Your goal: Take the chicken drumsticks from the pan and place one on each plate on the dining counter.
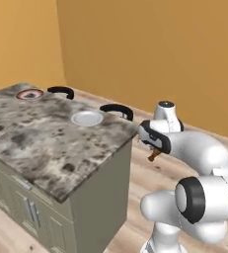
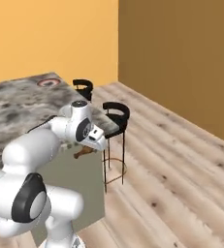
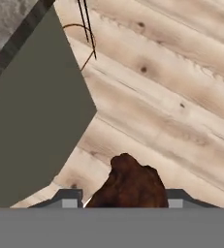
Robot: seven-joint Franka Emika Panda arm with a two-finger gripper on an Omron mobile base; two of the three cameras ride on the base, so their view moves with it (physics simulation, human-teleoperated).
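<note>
My gripper [image 1: 153, 151] is shut on a golden-brown chicken drumstick [image 1: 154, 154], whose thin bone end sticks out below the hand. The gripper [image 2: 88, 150] and drumstick [image 2: 83, 153] hang off the near end of the dining counter [image 1: 41, 143], higher than its marble top and over the wooden floor. In the hand view the plump end of the drumstick [image 3: 130, 184] sits between the fingertips of the gripper [image 3: 127, 197]. A plain white plate [image 1: 87, 118] lies near the counter's right edge. A red-rimmed plate [image 1: 29, 94] [image 2: 48, 82] lies at the far end. The pan is out of view.
Two black bar stools [image 1: 116, 110] [image 1: 61, 92] stand along the counter's far side, also seen from the right [image 2: 116, 114] [image 2: 83, 87]. Grey-green cabinet panel [image 3: 31, 131] is close on the hand's left. Open wooden floor [image 2: 181, 169] stretches to the orange walls.
</note>
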